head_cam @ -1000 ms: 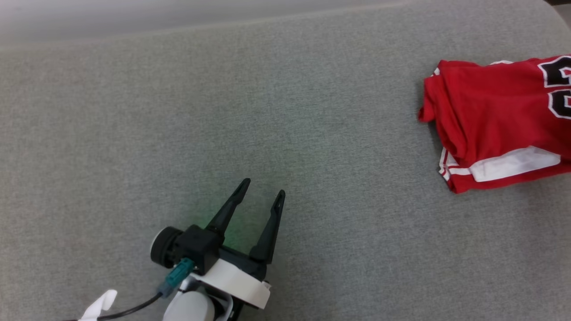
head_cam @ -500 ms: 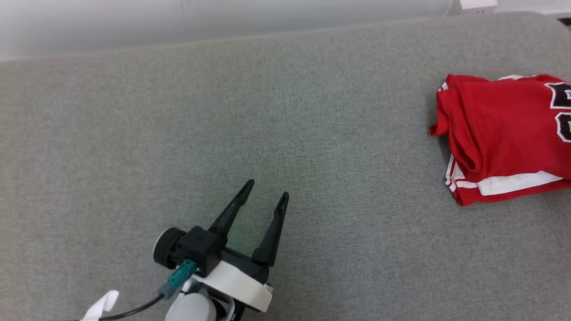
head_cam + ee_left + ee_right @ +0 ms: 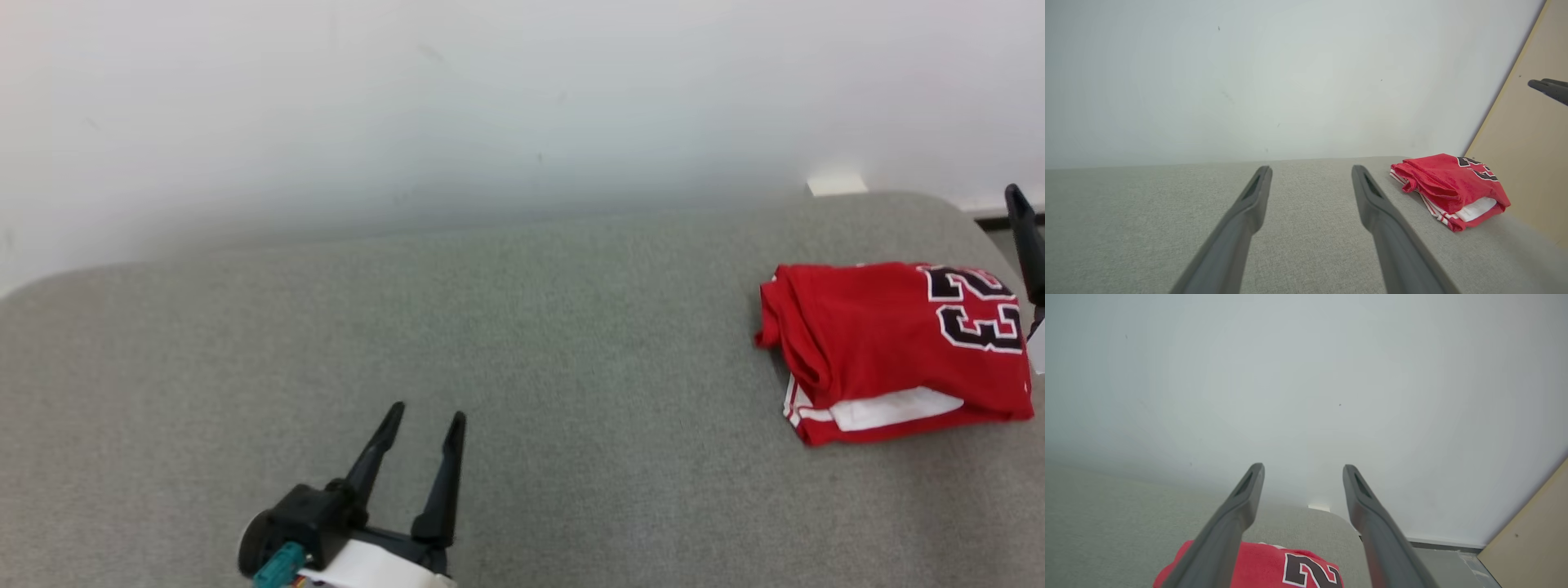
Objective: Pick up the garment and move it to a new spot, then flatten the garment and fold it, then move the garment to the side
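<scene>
A white wall (image 3: 490,98) backs the grey bench (image 3: 522,327). The folded red jersey (image 3: 873,327) lies at the bench's right end, near the far edge. The left end effector (image 3: 426,415) hovers by the near edge, released and empty. The right end effector (image 3: 1302,469) hangs above the jersey, fingers spread, gripping nothing.

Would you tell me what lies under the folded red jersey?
The red jersey rests on the grey cushioned surface. A white layer peeks out between its folds at the near edge. The surface directly beneath and the inner layers are covered by cloth.
</scene>
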Available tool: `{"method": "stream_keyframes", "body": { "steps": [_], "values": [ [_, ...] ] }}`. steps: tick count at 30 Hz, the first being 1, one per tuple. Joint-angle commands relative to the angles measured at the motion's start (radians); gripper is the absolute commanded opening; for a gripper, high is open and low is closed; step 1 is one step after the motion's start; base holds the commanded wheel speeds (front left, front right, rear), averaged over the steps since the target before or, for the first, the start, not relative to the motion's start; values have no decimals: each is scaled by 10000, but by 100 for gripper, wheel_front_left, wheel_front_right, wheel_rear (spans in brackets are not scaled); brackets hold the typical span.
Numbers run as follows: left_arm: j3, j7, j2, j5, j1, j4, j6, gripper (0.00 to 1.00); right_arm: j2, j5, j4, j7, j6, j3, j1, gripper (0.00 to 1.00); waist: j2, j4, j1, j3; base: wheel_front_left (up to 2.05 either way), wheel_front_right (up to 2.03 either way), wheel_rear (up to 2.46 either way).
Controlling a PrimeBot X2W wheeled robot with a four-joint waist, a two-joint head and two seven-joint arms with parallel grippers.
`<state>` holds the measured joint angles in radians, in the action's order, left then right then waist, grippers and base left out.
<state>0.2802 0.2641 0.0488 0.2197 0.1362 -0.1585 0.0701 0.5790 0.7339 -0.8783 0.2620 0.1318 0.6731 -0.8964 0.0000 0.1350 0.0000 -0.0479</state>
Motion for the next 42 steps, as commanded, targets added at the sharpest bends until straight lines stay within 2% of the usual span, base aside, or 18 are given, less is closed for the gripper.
{"method": "stream_keyframes", "body": {
  "steps": [1, 2, 6, 11, 19, 25, 29, 42],
  "values": [
    [-253, -5, 42, 108, -251, 49, -102, 100, 102, -100, 798, 27, -26, -458, 675, 100, 0, -361, 0, 764, 0, 0, 0],
    [-253, -5, 42, 108, -251, 49, -102, 100, 102, -100, 798, 27, -26, -458, 675, 100, 0, -361, 0, 764, 0, 0, 0],
    [-777, -5, 42, 131, -554, 119, -267, 100, 48, -401, 2407, 25, -26, -1713, 2271, 100, 0, -590, 0, 1045, 0, 0, 0],
    [-1396, -5, 40, 43, -865, 63, -386, 100, -496, -1147, 4289, 26, -26, -3485, 4670, 100, 0, -905, 0, 1256, 0, 0, 0],
    [-2062, -5, 42, 175, -1263, -128, -479, 100, -2412, -2758, 6453, 27, -26, -5585, 7648, 100, 0, -1167, 0, 1390, 0, 0, 0],
    [-2048, -5, 39, 87, -1455, -383, -287, 100, -3799, -3752, 7262, 27, -26, -6115, 9047, 100, 0, -1226, 0, 1399, 0, 0, 0],
    [-1921, -5, 39, 0, -1595, -559, -181, 100, -4355, -4113, 7364, 29, -26, -6189, 9484, 100, 0, -1126, 0, 1415, 0, 0, 0],
    [-1934, -5, 40, -124, -1589, -884, -136, 100, -4795, -4393, 7100, 27, -26, -5918, 9710, 100, 0, -895, 0, 1393, 0, 0, 0]
  ]
}}
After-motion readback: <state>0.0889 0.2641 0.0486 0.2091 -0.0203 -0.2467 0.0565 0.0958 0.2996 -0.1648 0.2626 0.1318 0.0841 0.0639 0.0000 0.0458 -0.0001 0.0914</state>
